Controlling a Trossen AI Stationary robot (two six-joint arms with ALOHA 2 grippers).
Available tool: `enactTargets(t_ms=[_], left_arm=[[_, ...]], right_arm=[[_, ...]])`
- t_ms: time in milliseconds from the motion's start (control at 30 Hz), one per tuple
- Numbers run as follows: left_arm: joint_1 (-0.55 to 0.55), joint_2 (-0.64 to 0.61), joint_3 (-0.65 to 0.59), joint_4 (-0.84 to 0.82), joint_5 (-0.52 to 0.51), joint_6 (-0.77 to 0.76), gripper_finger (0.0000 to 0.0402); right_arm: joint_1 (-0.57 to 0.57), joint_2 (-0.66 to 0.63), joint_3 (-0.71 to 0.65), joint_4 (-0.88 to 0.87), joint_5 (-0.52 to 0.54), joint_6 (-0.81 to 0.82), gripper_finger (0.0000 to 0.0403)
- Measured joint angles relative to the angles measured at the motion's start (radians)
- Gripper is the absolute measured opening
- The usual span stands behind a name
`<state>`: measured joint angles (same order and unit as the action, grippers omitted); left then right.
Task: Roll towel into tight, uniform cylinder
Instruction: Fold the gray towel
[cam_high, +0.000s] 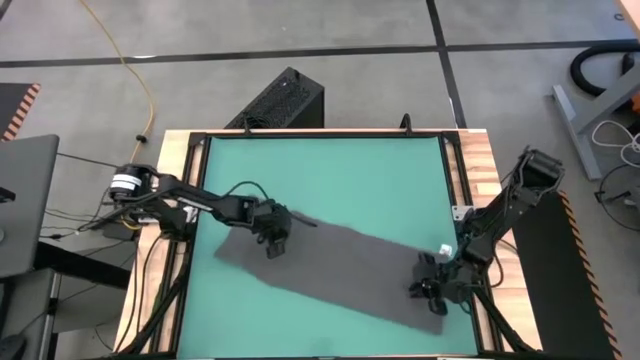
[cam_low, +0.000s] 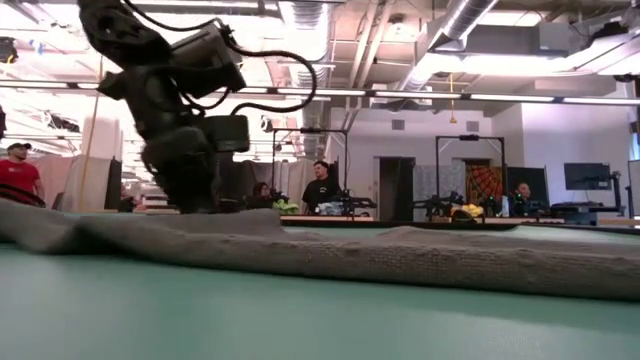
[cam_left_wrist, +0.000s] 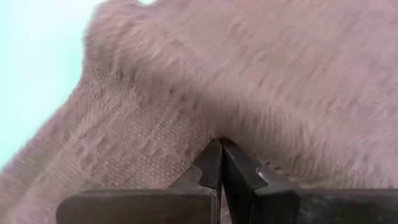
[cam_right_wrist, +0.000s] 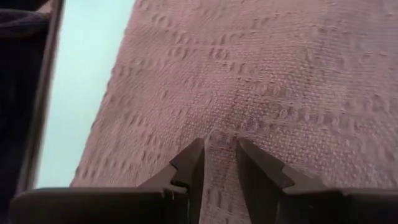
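The towel (cam_high: 345, 265) lies slantwise across the worktop (cam_high: 330, 175) — left gripper (cam_high: 274, 240) pinched closed on one end, right gripper (cam_high: 432, 292) part-open, fingers at the other.

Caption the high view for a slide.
Both grippers, left and right, press opposite ends of the flat grey towel.

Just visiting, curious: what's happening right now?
Left tool shut on towel. Right tool part-open at its other end. Towel flat, unrolled. Nothing in the way.
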<state>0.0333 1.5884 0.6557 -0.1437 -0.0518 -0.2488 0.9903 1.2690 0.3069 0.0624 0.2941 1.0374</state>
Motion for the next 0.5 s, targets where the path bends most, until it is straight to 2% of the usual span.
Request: enactTargets(t_ms=[133,267,367,500], left_arm=[[0.080,0.007,0.061,-0.019,-0.128,0.124,0.0000],[0.173,0.007,0.159,-0.067,-0.206,0.242,0.0000],[0.230,0.003,0.270,-0.143,-0.202,0.311,0.0000],[0.261,0.002,0.424,-0.257,-0.145,0.361,0.0000]], right_arm=[[0.038,-0.013,0.007,0.000,-0.015,0.042,0.0120],[0.044,-0.050,0.028,-0.008,-0.020,-0.009,0.0120],[0.033,-0.093,0.033,-0.026,-0.019,-0.073,0.0120],[-0.029,-0.171,0.033,-0.111,-0.003,-0.172,0.0120]])
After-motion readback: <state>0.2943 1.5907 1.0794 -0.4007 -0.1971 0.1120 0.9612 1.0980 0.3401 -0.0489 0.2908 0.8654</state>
